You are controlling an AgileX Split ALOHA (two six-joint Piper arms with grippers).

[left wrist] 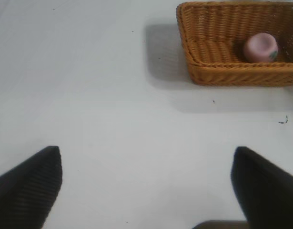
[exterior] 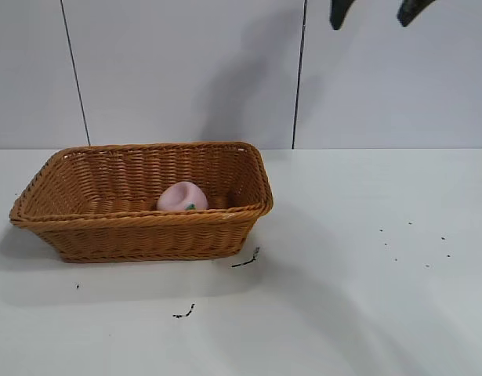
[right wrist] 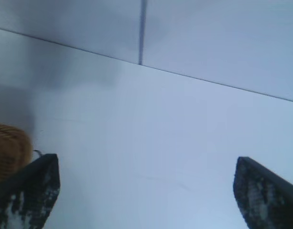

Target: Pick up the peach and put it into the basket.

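The pale-pink peach [exterior: 182, 197] with its small green mark lies inside the orange-brown wicker basket [exterior: 139, 227], near its front wall and right of centre. It also shows in the left wrist view [left wrist: 260, 47], inside the basket [left wrist: 232, 71]. My right gripper [exterior: 374, 11] is open and empty, high at the top edge of the exterior view, right of the basket; in its own view [right wrist: 146, 191] the jaws stand wide apart over bare table. My left gripper [left wrist: 146, 186] is open and empty over the table, well away from the basket; it is out of the exterior view.
The white table [exterior: 366, 298] runs to the right of and in front of the basket. Small dark specks [exterior: 246, 259] lie near the basket's front right corner and at the right [exterior: 417, 243]. A grey panelled wall [exterior: 186, 70] stands behind.
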